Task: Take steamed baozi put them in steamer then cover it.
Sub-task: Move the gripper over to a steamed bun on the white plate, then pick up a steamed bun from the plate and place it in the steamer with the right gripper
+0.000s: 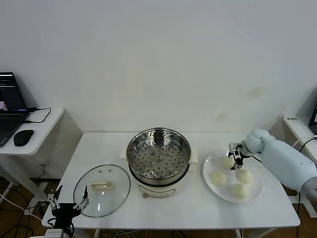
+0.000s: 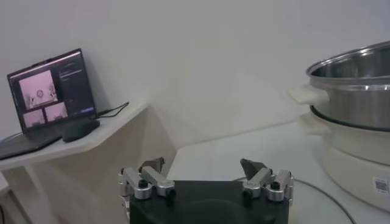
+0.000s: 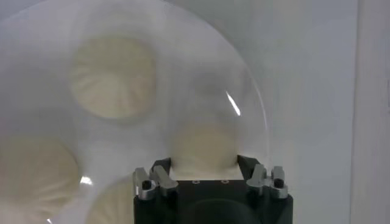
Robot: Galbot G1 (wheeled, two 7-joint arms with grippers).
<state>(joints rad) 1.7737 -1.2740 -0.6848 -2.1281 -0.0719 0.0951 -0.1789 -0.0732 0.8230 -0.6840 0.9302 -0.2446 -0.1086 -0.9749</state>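
Before me stands a white table (image 1: 168,210), set against a plain white wall (image 1: 163,59); the wall carries faint marks on my right; to my left, a higher white side desk (image 1: 44,130) holds an open laptop (image 1: 9,110), a black mouse (image 1: 23,137) and a looped black cable (image 1: 40,115); cables lie on the floor beneath.

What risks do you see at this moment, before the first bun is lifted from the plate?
1. The right gripper is around the far baozi; these buns look soft, so a hard squeeze might dent it.
2. The three other baozi lie close by on the plate and might get nudged.
3. The cover lies near the table's front edge beside the left gripper; a bump might push it off.
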